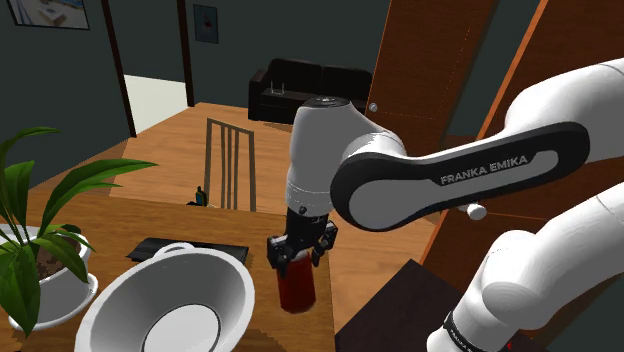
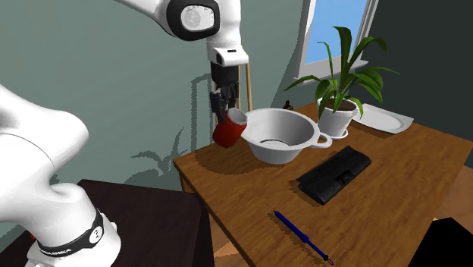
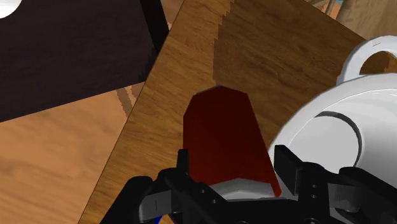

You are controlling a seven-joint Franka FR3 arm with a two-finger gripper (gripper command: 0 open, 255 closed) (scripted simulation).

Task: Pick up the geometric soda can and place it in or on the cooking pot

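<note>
– Wooden table (image 2: 394, 178), brown grain, stood against a grey-green wall (image 2: 114, 91); a window (image 2: 341, 23) was behind the plant (image 2: 341, 76). How did the can look?

– The soda can (image 2: 229, 130) was dark red with a grey top, and its sides were faceted, not round. It hung tilted under the gripper (image 2: 225, 105), which was clamped on its upper end. In the wrist view the two black fingers (image 3: 181, 167) pressed its opposite flanks.

– Position relative to the pot?

– It was just beside the white cooking pot (image 2: 292, 150), at the rim on the side away from the plant, and not over the bowl. Contact with the rim could not be told. Whether its base cleared the table could not be told either.

– What else was on the surface or in the room?

– A black keyboard (image 2: 333, 174) lay near the pot, and a blue pen (image 2: 302, 237) lay well apart from it, toward the second exterior view's lower edge. A white plate (image 2: 383, 120) sat beyond the plant. The shoulder view showed wood floor (image 1: 160, 150), a dark sofa (image 1: 300, 85) and a slatted wooden frame (image 1: 232, 165).

– Edges and clearance?

– The can was close to the table corner nearest the dark stand (image 2: 144, 220). In the wrist view the table edge ran just beside the can, with floor beyond it. The pot's wide mouth faced up. Bare tabletop lay between keyboard and pen.
</note>
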